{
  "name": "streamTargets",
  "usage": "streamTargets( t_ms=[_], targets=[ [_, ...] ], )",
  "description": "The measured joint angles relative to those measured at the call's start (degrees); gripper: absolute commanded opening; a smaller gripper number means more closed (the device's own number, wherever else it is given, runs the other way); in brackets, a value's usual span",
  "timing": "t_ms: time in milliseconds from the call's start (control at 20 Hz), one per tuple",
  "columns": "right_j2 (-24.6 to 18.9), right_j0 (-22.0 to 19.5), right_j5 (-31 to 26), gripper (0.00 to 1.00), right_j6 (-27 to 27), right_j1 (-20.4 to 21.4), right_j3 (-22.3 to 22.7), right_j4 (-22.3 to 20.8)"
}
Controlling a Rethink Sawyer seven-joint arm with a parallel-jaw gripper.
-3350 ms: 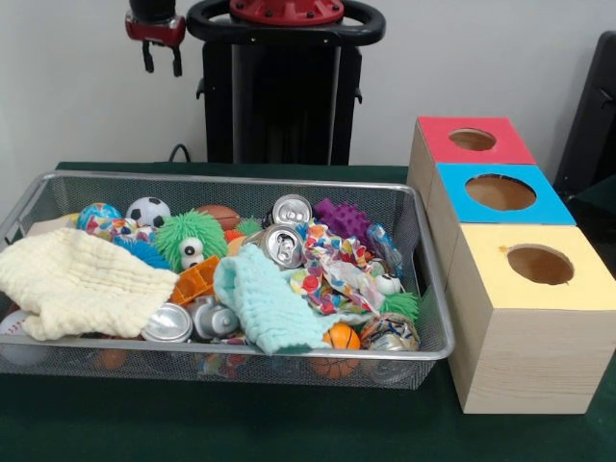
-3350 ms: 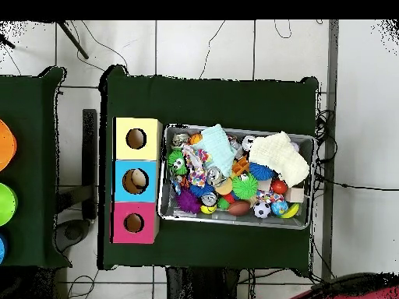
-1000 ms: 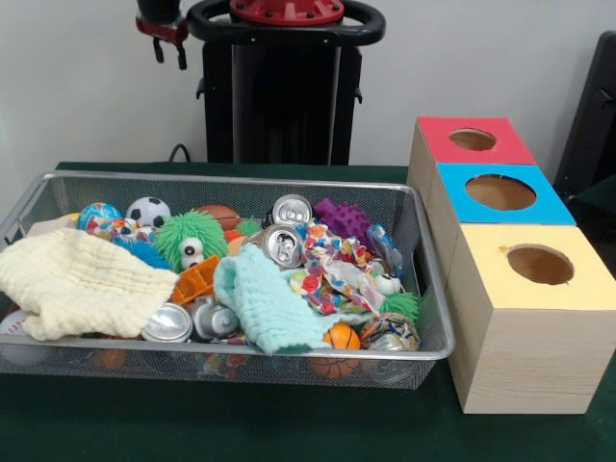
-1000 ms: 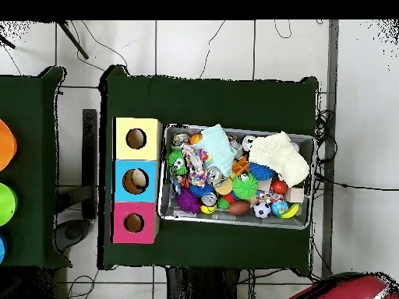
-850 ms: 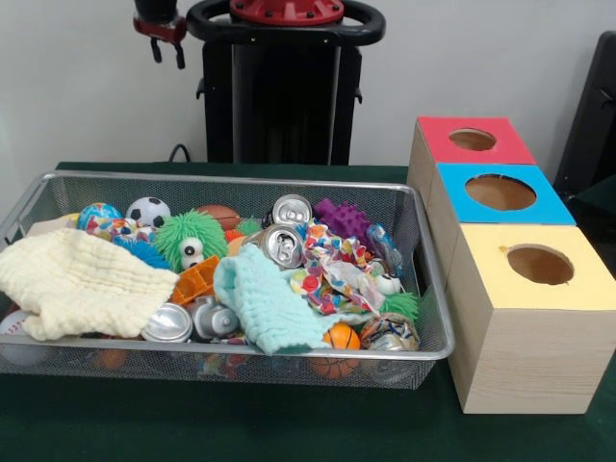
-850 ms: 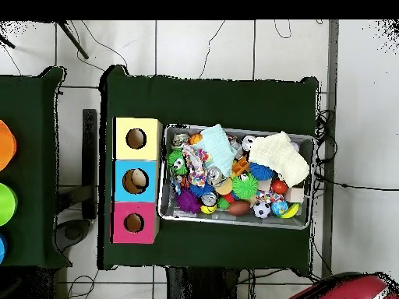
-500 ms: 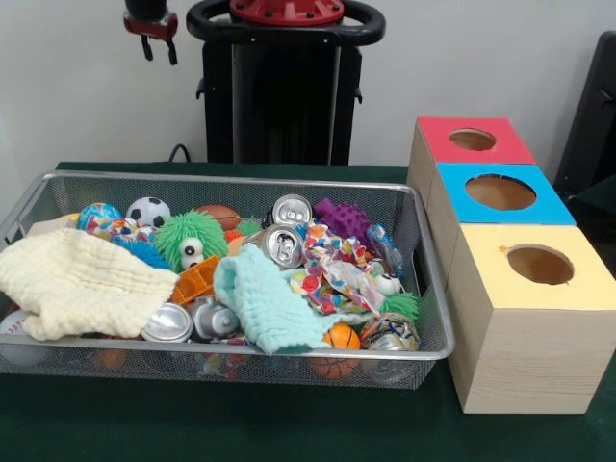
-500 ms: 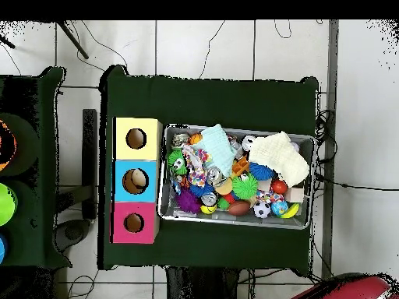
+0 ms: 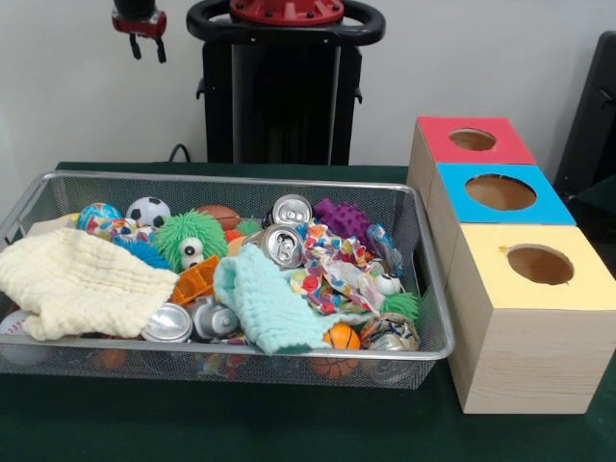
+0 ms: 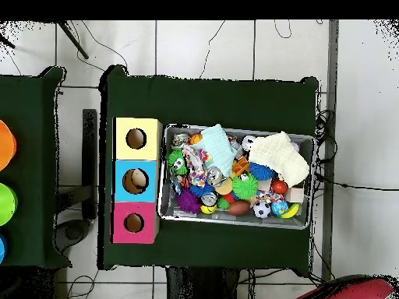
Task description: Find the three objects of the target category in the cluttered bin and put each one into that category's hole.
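The silver wire mesh bin [image 9: 241,179] stands on the green table, full of mixed things; it also shows in the overhead view [image 10: 234,223]. In it lie silver cans [image 9: 282,244], a soccer ball [image 9: 148,211], a small basketball [image 9: 341,336], a green fuzzy toy with eyes [image 9: 190,237], a purple spiky toy [image 9: 344,218], a yellow cloth [image 9: 82,283] and a pale blue cloth [image 9: 265,303]. My gripper [image 9: 146,48] hangs high at the top left, above and behind the bin's far left end. It is open and empty.
Three wooden boxes stand in a row right of the bin, each with a round hole: red top [image 9: 473,141], blue top [image 9: 500,192], yellow top [image 9: 539,266]. The black pedestal [image 9: 281,87] stands behind the bin. Part of the red arm [image 10: 354,290] shows at the overhead view's bottom right.
My gripper has drifted left along the top of the front view, still high and open. Nothing in the bin has moved.
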State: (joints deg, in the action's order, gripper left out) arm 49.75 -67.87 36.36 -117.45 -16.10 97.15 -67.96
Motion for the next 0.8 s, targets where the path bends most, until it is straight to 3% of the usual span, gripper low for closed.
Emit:
streamTargets(
  t_ms=[800],
  targets=[
    [-0.4,-1.1,0.0,1.0,0.0,0.0,0.1,1.7]
  ],
)
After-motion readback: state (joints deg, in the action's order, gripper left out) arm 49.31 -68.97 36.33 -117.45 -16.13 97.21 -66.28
